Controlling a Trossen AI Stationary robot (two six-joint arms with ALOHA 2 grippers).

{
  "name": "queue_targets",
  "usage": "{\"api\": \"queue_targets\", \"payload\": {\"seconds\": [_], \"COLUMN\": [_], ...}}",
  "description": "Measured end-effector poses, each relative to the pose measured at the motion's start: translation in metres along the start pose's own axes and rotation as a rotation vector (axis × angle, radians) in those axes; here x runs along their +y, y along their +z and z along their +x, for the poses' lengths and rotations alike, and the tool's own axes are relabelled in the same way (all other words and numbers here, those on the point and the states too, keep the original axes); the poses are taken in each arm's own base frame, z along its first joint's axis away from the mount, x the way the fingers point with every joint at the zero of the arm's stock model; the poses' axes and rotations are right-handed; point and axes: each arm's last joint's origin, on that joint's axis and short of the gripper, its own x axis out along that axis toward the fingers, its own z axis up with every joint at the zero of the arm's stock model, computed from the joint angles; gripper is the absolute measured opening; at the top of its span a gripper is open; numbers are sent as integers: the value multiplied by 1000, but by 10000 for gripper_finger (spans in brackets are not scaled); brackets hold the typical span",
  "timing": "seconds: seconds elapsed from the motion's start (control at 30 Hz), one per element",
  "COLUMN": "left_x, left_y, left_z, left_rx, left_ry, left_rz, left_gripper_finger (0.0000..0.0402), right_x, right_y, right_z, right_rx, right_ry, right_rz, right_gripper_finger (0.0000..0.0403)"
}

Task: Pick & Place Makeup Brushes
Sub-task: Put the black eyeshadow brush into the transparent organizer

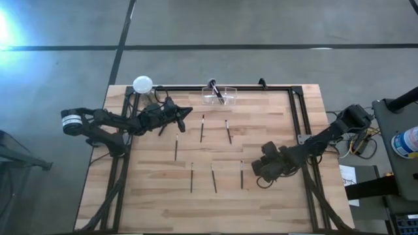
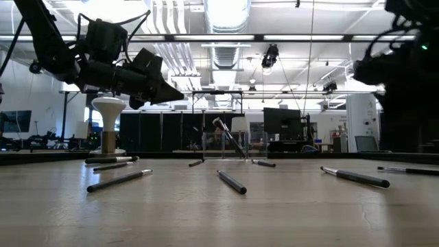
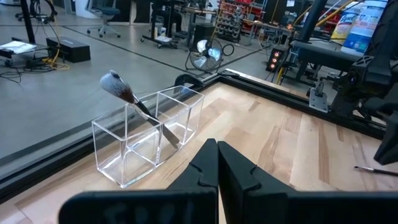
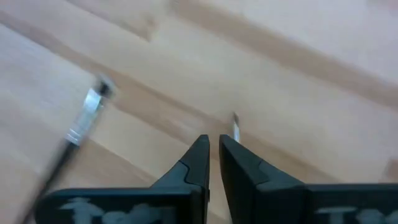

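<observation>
- Brushes [image 1: 214,179]: thin dark sticks with small metal-collared tips, lying apart in loose rows mid-table; one fluffy-headed brush [image 3: 134,102] leans in the clear box [image 3: 149,140] at the far edge.
- Right gripper [image 4: 214,152]: down at the table, fingers nearly closed on a slim brush [image 4: 236,129], its tip poking out between them.
- Left gripper [image 3: 216,165]: shut, empty, raised near the box.
- Table [image 1: 274,202]: pale wood planks in a black frame; white ball-topped stand [image 1: 142,84] at the corner.
- Beyond: grey workshop floor, ceiling lights.

White ball-topped stand [image 1: 142,84] at the wooden table's [image 1: 274,202] far-left corner; clear 3-compartment holder [image 1: 219,96] mid-far edge.
</observation>
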Motion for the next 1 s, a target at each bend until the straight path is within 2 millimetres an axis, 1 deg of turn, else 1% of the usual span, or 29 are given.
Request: {"api": "queue_targets", "payload": {"seconds": [0.2,0.3,0.37,0.47,0.6,0.67,0.77,0.83,1.0], "left_x": [0,0,0,0,0,0,0,0,0], "left_y": [0,0,0,0,0,-1,-1,-1,-1], "left_z": [0,0,0,0,0,0,0,0,0], "left_rx": [4,4,4,4,4,5,8,13,14], "left_ry": [1,1,2,1,1,0,0,1,1], "left_rz": [0,1,1,0,-1,-2,-1,0,1], "left_gripper_finger": [0,0,0,0,0,0,0,0,0], "right_x": [1,-2,-5,-7,-9,-10,-10,-9,-5], "right_y": [9,12,17,26,39,44,46,47,48], "right_z": [-16,-17,-14,-2,13,18,21,22,23], "right_rx": [-53,-43,-10,65,153,169,202,210,207], "right_ry": [74,60,19,-53,-108,-126,-123,-105,-71], "right_rz": [-36,-1,30,34,27,26,20,16,14], "right_gripper_finger": [33,33,35,47,77,93,111,116,109]}}
